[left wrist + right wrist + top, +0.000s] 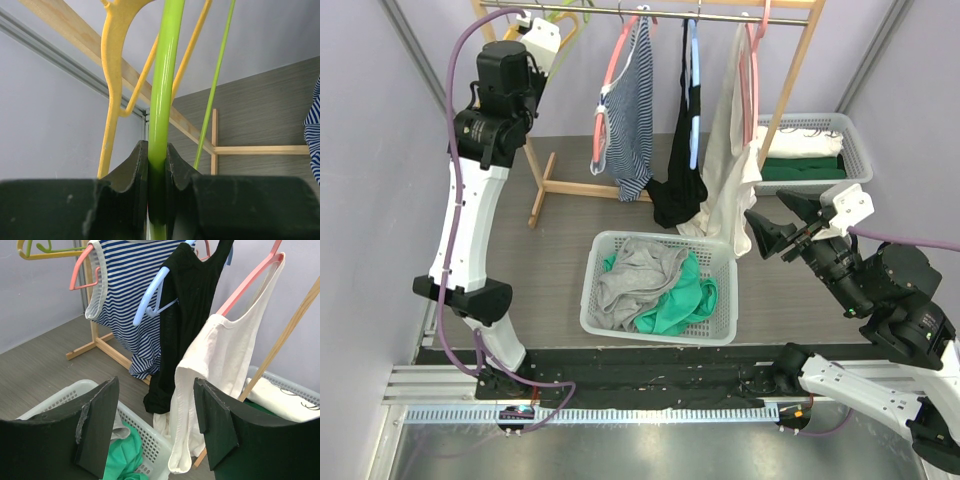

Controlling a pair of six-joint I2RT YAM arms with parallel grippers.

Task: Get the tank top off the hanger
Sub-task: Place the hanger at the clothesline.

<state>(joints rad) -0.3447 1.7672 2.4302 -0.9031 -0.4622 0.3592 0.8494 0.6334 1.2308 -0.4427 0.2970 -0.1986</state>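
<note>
White tank top [220,365] beyond right tool [155,385]

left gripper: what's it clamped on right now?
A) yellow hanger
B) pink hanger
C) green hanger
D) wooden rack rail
C. In the left wrist view, the left gripper has its jaws shut on the bar of the green hanger. The yellow hanger hangs beside it, outside the grip.
</note>
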